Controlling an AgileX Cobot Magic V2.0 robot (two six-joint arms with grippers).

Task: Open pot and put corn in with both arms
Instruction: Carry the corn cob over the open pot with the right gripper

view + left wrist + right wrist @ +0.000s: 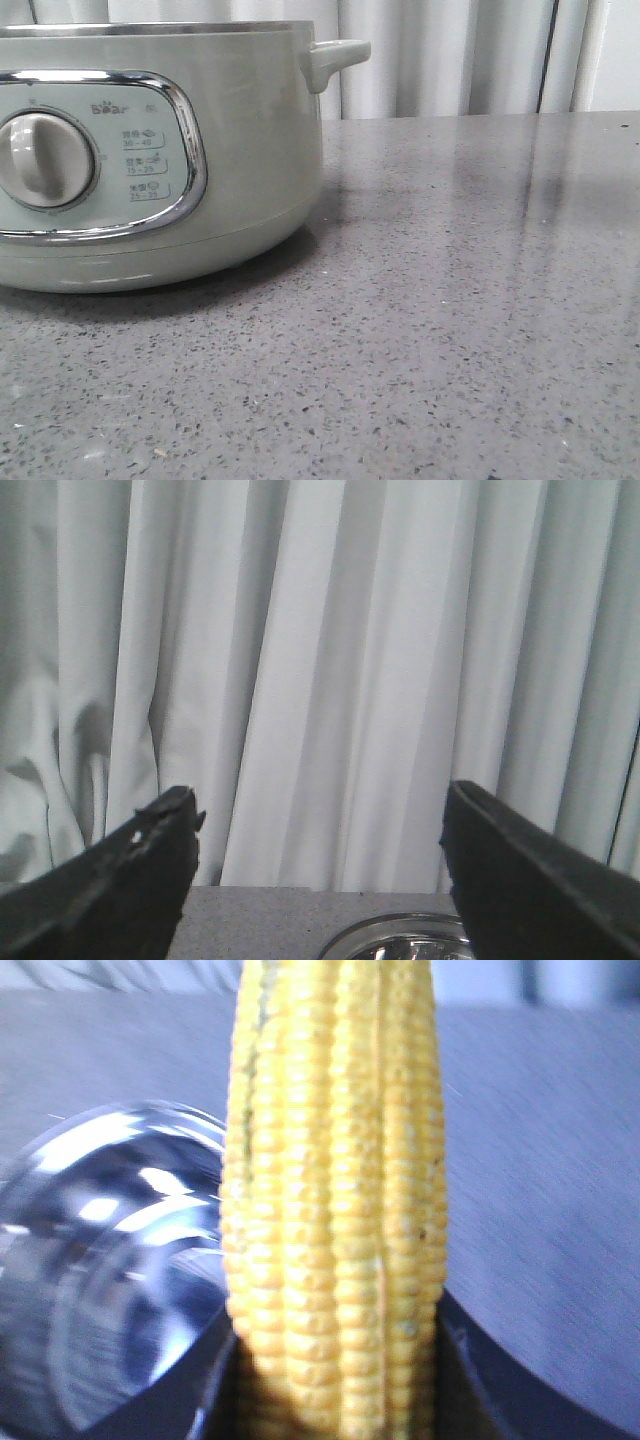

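Observation:
The pale sage-green pot (240, 160) stands at the left of the front view, with its cream dial (42, 160) and a stubby side handle (335, 58); its left side is cut off by the frame. My right gripper (335, 1380) is shut on the yellow corn (335, 1190), which stands up between the dark fingers, beside the pot's shiny steel bowl (100, 1260). My left gripper (320, 820) is open and empty, facing the curtain, with the steel rim (400, 942) just below it. Neither gripper shows in the front view.
A grey speckled table (450, 320) stretches to the right of the pot and in front of it. A white pleated curtain (450, 55) hangs behind the table's far edge.

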